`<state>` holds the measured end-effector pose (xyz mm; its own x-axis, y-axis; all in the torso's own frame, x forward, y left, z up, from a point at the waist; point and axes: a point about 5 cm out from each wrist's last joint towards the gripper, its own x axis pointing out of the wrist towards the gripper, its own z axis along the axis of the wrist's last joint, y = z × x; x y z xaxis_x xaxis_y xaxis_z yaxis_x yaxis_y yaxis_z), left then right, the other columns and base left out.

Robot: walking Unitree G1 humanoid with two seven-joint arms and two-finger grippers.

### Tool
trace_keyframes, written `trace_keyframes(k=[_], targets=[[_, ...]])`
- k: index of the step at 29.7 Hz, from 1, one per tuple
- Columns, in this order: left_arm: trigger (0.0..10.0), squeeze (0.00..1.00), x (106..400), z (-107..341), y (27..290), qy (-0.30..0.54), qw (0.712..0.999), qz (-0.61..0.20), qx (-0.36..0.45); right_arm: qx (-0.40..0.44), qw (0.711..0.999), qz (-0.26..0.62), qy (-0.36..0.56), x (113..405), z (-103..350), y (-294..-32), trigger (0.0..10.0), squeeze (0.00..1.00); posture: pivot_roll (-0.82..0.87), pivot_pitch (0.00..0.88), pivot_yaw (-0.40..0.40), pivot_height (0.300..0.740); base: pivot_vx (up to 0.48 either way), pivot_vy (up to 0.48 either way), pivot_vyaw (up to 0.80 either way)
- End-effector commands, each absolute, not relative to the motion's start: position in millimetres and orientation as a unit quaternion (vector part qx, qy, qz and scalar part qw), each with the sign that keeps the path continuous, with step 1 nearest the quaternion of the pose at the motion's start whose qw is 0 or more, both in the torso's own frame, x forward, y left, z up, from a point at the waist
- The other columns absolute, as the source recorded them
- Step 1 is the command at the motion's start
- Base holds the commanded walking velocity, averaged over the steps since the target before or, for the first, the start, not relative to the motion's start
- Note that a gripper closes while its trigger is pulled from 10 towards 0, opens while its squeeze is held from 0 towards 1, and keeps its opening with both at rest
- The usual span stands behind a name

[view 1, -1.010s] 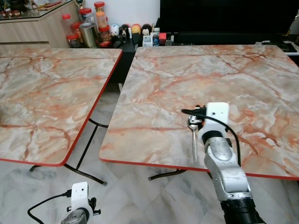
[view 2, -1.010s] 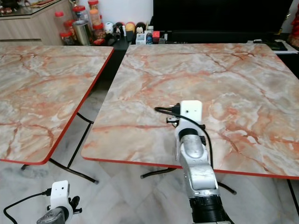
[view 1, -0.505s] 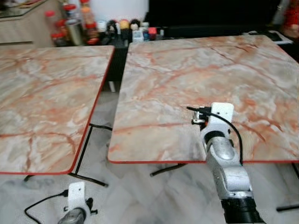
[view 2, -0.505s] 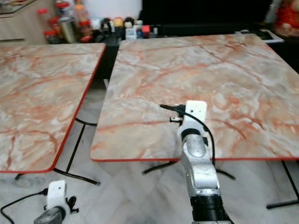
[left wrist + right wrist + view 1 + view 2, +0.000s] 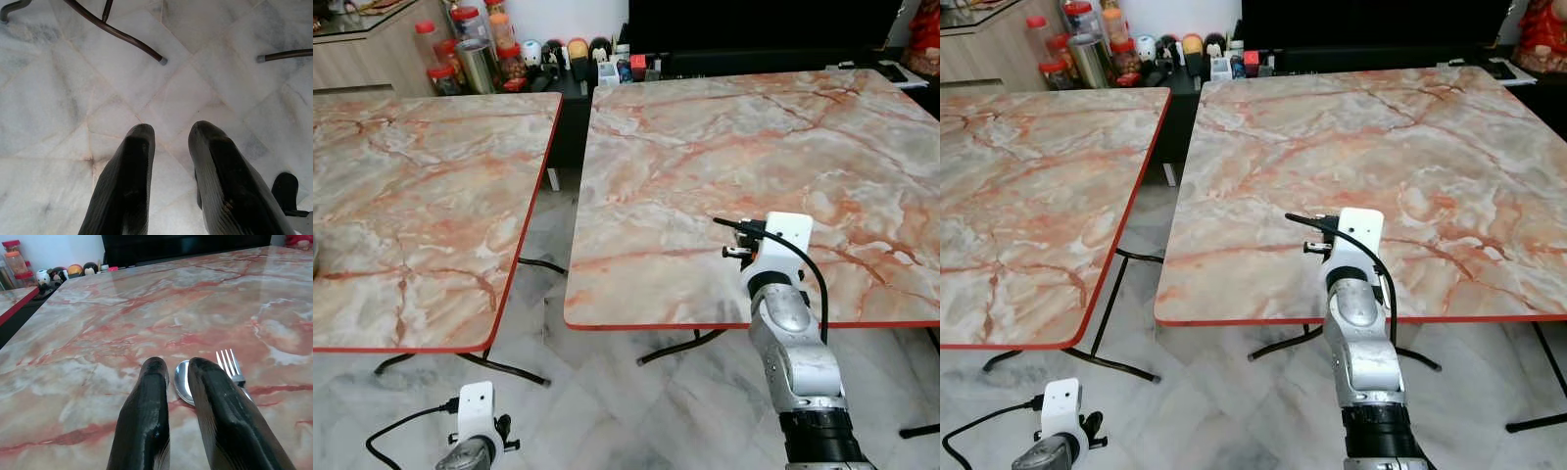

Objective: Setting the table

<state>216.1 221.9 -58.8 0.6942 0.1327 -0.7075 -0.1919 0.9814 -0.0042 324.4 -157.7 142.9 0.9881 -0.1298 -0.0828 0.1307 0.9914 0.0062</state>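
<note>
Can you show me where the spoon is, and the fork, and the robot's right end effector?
spoon [image 5: 183, 383], right wrist view, on its shiny bowl
fork [image 5: 229, 363], right wrist view, on its tines
right end effector [image 5: 177, 369], right wrist view, midway between its two black fingertips

Two marble-patterned tables [image 5: 754, 147] [image 5: 411, 196] with red edges stand side by side on a pale marble tile floor [image 5: 607, 411]. Beyond their far edges, jars [image 5: 460, 54] crowd a dark low cabinet [image 5: 783, 24].
</note>
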Motion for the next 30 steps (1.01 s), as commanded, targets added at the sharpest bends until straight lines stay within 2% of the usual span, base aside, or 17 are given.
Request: trace_keyframes(k=[1, 11, 13, 17, 18, 19, 20, 21, 30], targets=[[10.0, 0.00, 212.3, -61.1, 222.2, 0.389, 0.917, 0.083, -0.036, 0.006, 0.997, -0.066, 0.047, 324.3, 140.3, -157.5, 10.0, 0.00, -0.06, 0.070, 0.074, 0.740, 0.000, 0.000, 0.00], [10.0, 0.00, 212.2, -61.2, 222.2, 0.390, 0.917, 0.082, -0.035, -0.006, 0.996, -0.066, 0.065, 321.5, 132.4, -160.4, 10.0, 0.00, -0.06, 0.071, 0.075, 0.740, 0.000, 0.000, 0.00], [10.0, 0.00, 212.8, -60.9, 222.2, 0.390, 0.917, 0.081, -0.036, -0.041, 0.991, -0.066, 0.108, 312.8, 115.4, -165.5, 10.0, 0.00, -0.07, 0.073, 0.074, 0.740, 0.000, 0.000, 0.00], [10.0, 0.00, 213.0, -61.0, 221.9, 0.392, 0.916, 0.080, -0.037, -0.045, 0.991, -0.055, 0.112, 311.0, 112.9, -165.2, 10.0, 0.00, -0.07, 0.074, 0.074, 0.740, 0.000, 0.000, 0.00], [10.0, 0.00, 213.0, -61.1, 221.8, 0.392, 0.916, 0.080, -0.037, -0.046, 0.991, -0.054, 0.112, 311.2, 112.9, -165.1, 10.0, 0.25, -0.07, 0.074, 0.075, 0.740, 0.000, 0.000, 0.00], [10.0, 0.00, 212.9, -61.2, 221.5, 0.393, 0.915, 0.080, -0.037, -0.048, 0.991, -0.051, 0.114, 311.5, 112.4, -164.8, 10.0, 0.94, -0.07, 0.075, 0.074, 0.740, 0.000, 0.000, 0.00], [10.0, 0.00, 212.9, -61.2, 221.5, 0.393, 0.915, 0.080, -0.037, -0.048, 0.991, -0.051, 0.114, 311.5, 112.4, -164.8, 10.0, 0.94, -0.07, 0.075, 0.074, 0.740, 0.000, 0.000, 0.00], [10.0, 0.00, 212.6, -61.6, 220.8, 0.395, 0.915, 0.078, -0.037, -0.053, 0.990, -0.050, 0.120, 312.2, 110.5, -165.4, 10.0, 1.00, -0.07, 0.075, 0.074, 0.740, 0.000, 0.000, 0.00], [10.0, 0.00, 206.9, -64.8, 221.3, 0.402, 0.911, 0.079, -0.039, -0.050, 0.991, -0.057, 0.107, 320.7, 120.1, -170.1, 10.0, 1.00, -0.07, 0.080, 0.075, 0.740, 0.000, 0.000, 0.00]])
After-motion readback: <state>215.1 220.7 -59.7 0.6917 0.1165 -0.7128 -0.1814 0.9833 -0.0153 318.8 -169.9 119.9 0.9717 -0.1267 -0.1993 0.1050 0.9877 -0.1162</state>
